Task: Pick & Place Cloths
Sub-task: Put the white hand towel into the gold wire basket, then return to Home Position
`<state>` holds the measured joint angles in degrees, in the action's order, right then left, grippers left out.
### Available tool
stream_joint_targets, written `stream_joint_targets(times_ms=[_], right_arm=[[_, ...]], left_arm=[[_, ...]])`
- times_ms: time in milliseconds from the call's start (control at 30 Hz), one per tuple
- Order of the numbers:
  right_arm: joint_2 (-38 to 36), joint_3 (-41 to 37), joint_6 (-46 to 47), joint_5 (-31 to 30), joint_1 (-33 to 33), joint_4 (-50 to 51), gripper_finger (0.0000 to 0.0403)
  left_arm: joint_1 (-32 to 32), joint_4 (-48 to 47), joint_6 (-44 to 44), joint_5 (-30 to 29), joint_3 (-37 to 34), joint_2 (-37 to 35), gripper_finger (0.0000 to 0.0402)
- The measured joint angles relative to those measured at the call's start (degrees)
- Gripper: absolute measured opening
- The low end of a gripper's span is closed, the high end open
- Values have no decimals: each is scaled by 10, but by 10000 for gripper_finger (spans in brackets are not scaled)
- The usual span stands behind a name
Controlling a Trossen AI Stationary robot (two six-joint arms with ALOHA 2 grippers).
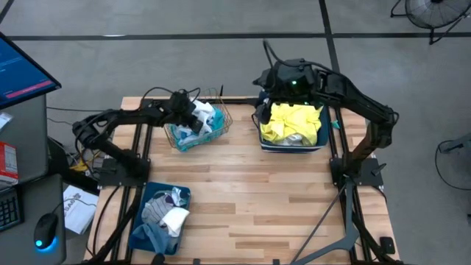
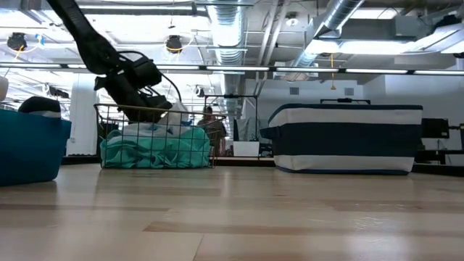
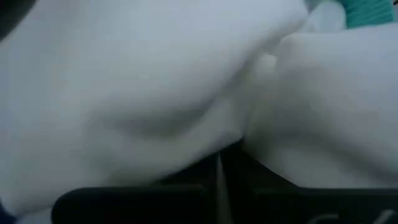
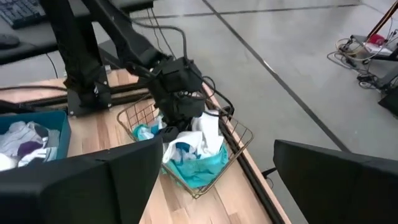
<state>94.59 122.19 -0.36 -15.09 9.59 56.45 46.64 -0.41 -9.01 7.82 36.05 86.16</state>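
A copper wire basket point(image 1: 221, 126) at the far left holds teal cloths point(image 4: 200, 165) and a white cloth point(image 4: 206, 132). My left gripper point(image 1: 193, 118) reaches down into it, shut on the white cloth point(image 3: 155, 81), which fills the left wrist view. My right gripper point(image 4: 217, 186) hangs open with nothing between its fingers, high over the striped bin point(image 1: 294, 146) at the far right. Yellow cloths point(image 1: 291, 124) lie piled in that bin. In the low view the left gripper point(image 2: 148, 109) dips below the basket's rim. My left gripper comes into the basket slanting down from the table's left. Its shut fingers point(image 3: 186, 199) meet at a bulging fold of the white cloth point(image 3: 230, 146). Cloth billows around the fingertips and hides the exact pinch. The cloth rests on the pile in the basket.
A dark blue bin point(image 1: 140, 228) at the near left holds white, grey and blue cloths. Bare wooden tabletop point(image 1: 272, 199) lies between the containers. Beside the table's left edge is a desk with a monitor point(image 1: 22, 73) and a mouse.
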Motion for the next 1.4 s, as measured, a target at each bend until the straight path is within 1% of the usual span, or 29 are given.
stream_joint_targets(times_ms=[100,200,300,500,600,800,900,967,1033,1067,1133,1167,1233,1300,1333,1400], right_arm=[[3,-1,0,0,-3,6,300],[-3,-1,0,0,-6,7,300],[-13,0,0,0,-11,9,300],[-39,0,0,0,-25,10,300],[-51,0,0,0,-32,10,300],[-78,0,0,-1,-50,9,300],[-92,0,-3,0,-68,2,297],[-103,0,-22,-1,-84,-15,287],[-119,0,-62,-8,-101,-22,265],[-128,0,-78,-15,-108,-20,247],[-149,-3,-99,-21,-112,-13,201],[-164,-10,-106,-22,-111,-14,171],[-199,-27,-115,-26,-109,-12,103],[-243,-57,-123,-31,-109,-13,33],[-269,-77,-124,-33,-109,-13,19],[-326,-135,-112,-41,-110,-21,17]], left_arm=[[-5,-12,-3,-2,0,-3,2],[-6,-29,-29,-4,-3,-34,2],[-6,-42,-46,-5,-6,-95,1],[-7,-32,-41,-7,-5,-228,4],[-8,-30,-32,-3,-5,-282,26],[-10,-29,-50,4,-4,-355,97],[-10,-16,-91,41,-4,-396,118],[-10,7,-108,81,-4,-427,118],[-10,39,-123,117,-4,-464,95],[-10,59,-133,128,-4,-483,75],[-11,93,-151,138,-3,-520,26],[-11,104,-158,137,-3,-539,14],[-11,129,-168,137,-3,-575,8],[-11,129,-170,137,2,-610,2],[-11,130,-170,137,6,-624,1],[-11,130,-169,138,7,-651,1]])
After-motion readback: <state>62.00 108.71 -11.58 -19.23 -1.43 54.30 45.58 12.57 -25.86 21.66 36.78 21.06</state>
